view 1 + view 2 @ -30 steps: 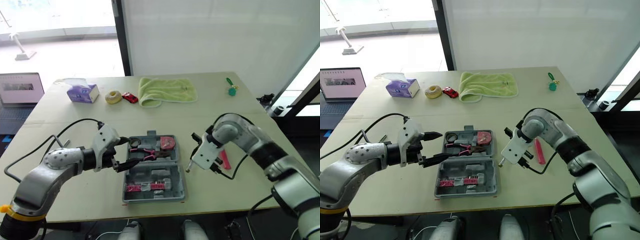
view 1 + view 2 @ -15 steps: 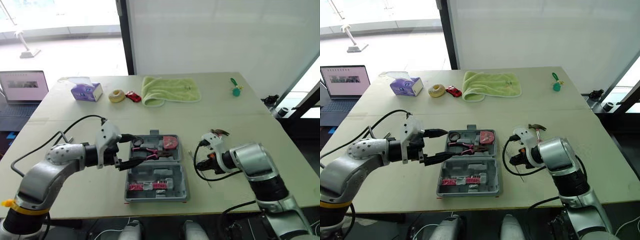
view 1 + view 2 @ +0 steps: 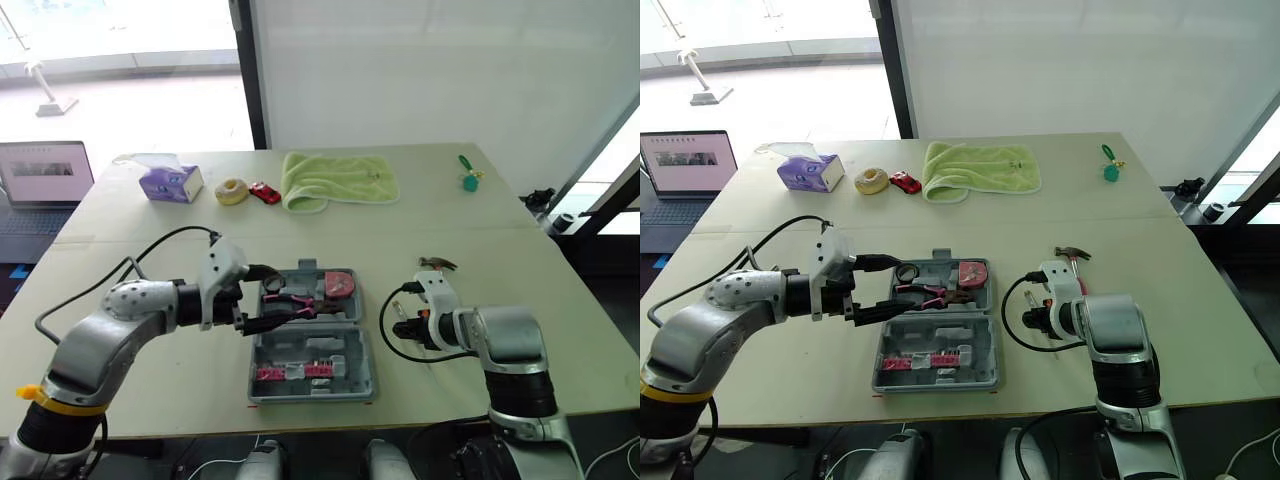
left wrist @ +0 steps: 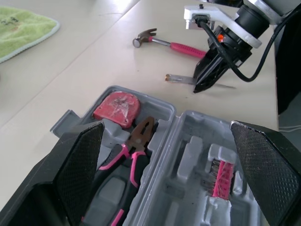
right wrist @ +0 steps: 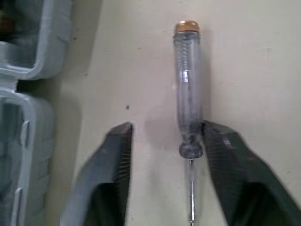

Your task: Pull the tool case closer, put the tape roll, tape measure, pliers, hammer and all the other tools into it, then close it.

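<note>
Seen from the head, the right pincer (image 5: 165,141) is mostly buried under its own white wrist and a loop of cable, so its fingers are hard to read from there. Its wrist camera settles it. The jaws stand open, tips down at the table, and a clear-handled screwdriver (image 5: 187,108) lies between them. The screwdriver sits tight against one finger (image 5: 229,160) and apart from the other. Its brass cap points away from the pincer, and its thin shaft runs off the edge of that view.

The hammer (image 4: 164,44) lies just beyond that pincer. From above, the wrist hides most of the pink handle and only the head peeks out.

The left pincer (image 4: 169,155) hangs wide open over the open tool case (image 3: 350,375), which sits between the two pincers. Just ahead of its pads, the pliers (image 4: 134,150) and a red tape measure (image 4: 117,107) lie in their moulded slots.

A dark ring (image 3: 271,284) sits by its upper finger, half covered, and I cannot tell what it is. Well beyond both pincers, a pale tape roll (image 3: 231,192) lies between a tissue box (image 3: 168,184) and a green towel (image 3: 338,180).
</note>
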Available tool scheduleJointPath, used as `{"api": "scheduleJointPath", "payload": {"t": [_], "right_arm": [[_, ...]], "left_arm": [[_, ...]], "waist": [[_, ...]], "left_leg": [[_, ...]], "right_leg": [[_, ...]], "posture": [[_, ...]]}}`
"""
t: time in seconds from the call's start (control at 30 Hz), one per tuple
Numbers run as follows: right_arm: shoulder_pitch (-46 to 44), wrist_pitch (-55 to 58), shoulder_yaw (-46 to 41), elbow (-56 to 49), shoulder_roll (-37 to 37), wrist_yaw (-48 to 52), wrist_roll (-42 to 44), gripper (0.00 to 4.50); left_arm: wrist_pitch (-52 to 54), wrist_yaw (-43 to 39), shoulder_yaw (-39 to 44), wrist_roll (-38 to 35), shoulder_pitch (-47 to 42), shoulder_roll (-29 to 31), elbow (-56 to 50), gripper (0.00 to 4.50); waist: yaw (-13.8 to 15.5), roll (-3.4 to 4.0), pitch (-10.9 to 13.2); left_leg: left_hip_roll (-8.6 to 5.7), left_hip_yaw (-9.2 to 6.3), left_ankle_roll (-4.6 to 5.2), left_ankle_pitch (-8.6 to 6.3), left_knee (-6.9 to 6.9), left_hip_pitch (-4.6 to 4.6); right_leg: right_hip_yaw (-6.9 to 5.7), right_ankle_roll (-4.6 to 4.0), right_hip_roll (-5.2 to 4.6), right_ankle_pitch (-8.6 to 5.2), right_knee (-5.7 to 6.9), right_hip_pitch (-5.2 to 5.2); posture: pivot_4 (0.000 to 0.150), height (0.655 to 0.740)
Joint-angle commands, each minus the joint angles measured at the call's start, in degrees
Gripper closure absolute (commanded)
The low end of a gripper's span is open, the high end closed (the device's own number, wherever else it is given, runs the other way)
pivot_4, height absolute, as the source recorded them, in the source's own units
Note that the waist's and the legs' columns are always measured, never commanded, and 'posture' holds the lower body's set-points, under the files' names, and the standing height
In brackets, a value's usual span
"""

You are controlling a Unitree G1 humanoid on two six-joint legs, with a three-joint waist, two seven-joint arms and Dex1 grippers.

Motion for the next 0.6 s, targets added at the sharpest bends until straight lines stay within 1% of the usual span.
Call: {"api": "scheduleJointPath", "payload": {"t": [0.03,0.1,0.13,0.2,0.23,0.27,0.3,0.4,0.5,0.6], "right_arm": [[-0.1,0.4,-1.5,-7.3,-1.1,-2.4,2.3,0.58],[2.4,-1.8,-0.6,-14.7,-2.6,-2.3,4.3,0.58],[5.2,-5.8,-1.0,-17.8,-1.9,-2.1,5.5,0.58],[10.3,-14.0,-2.1,-20.2,-0.1,-3.1,6.6,0.58],[12.2,-17.3,-2.6,-20.0,0.7,-3.9,6.8,0.58],[14.4,-18.4,-5.1,-18.9,3.4,-4.3,8.3,0.58],[17.2,-23.2,-5.9,-17.0,4.5,-6.2,7.8,0.58],[22.2,-32.3,-5.2,-13.3,5.0,-8.9,7.2,0.58],[25.8,-41.4,-2.2,-9.7,3.6,-11.0,5.3,0.58],[28.2,-45.7,-1.9,-7.1,5.0,-12.4,6.4,0.58]], "left_arm": [[-1.7,-0.6,0.4,0.8,-0.8,0.6,-0.5,0.00],[-1.9,-1.0,0.1,0.9,-1.3,0.4,-0.1,0.00],[-2.2,-1.4,-0.1,1.0,-1.6,0.2,0.1,0.00],[-2.7,-2.0,-0.4,1.1,-1.9,0.1,0.5,0.00],[-2.8,-2.1,-0.4,1.2,-2.1,0.1,0.8,0.00],[-2.9,-2.2,-0.6,1.4,-2.5,-0.1,1.2,0.00],[-3.2,-2.3,-1.0,1.7,-3.0,-0.3,1.7,0.00],[-3.7,-2.7,-1.7,2.1,-4.0,-0.6,2.5,0.00],[-3.4,-3.2,-1.6,1.6,-4.4,-0.6,2.7,0.00],[-3.3,-3.9,-1.7,1.4,-4.7,-0.4,2.7,0.00]], "waist": [[0.0,0.00,0.0],[0.1,0.01,0.0],[0.2,-0.02,0.0],[0.2,-0.04,0.0],[0.1,-0.04,0.0],[0.1,-0.04,0.0],[0.1,-0.04,0.0],[0.1,-0.03,0.0],[-0.1,-0.02,0.0],[-0.1,-0.02,0.0]], "left_leg": [[0.00,0.00,0.00,0.00,0.00,-0.01],[0.00,-0.01,0.00,0.00,0.00,-0.01],[0.00,-0.02,0.00,0.00,-0.01,-0.02],[0.01,-0.07,0.03,-0.02,-0.01,-0.03],[0.01,-0.07,0.04,-0.02,-0.02,-0.02],[0.01,-0.04,0.04,-0.02,0.00,-0.02],[0.01,-0.03,0.04,-0.02,0.02,-0.01],[0.01,-0.02,0.04,-0.02,0.08,0.00],[0.02,-0.02,0.04,-0.02,0.08,0.00],[0.04,-0.02,0.04,-0.02,0.05,0.02]], "right_leg": [[0.00,0.00,0.00,0.00,0.00,0.00],[0.00,0.00,0.00,0.00,0.00,-0.01],[-0.01,0.00,0.00,0.00,0.00,-0.02],[-0.08,0.01,0.01,-0.01,-0.01,0.01],[-0.09,0.02,0.01,-0.01,-0.03,0.03],[-0.06,0.02,0.01,-0.01,-0.03,0.03],[-0.05,0.02,0.01,-0.01,-0.03,0.04],[-0.05,0.02,0.01,-0.01,-0.02,0.07],[-0.03,0.02,0.01,-0.01,0.00,0.06],[-0.03,0.01,0.04,-0.01,0.02,0.03]], "posture": [[0.150,0.7367],[0.150,0.7367],[0.150,0.7367],[0.150,0.7367],[0.150,0.7367],[0.150,0.7367],[0.150,0.7367],[0.150,0.7367],[0.150,0.7367],[0.150,0.7367]]}}
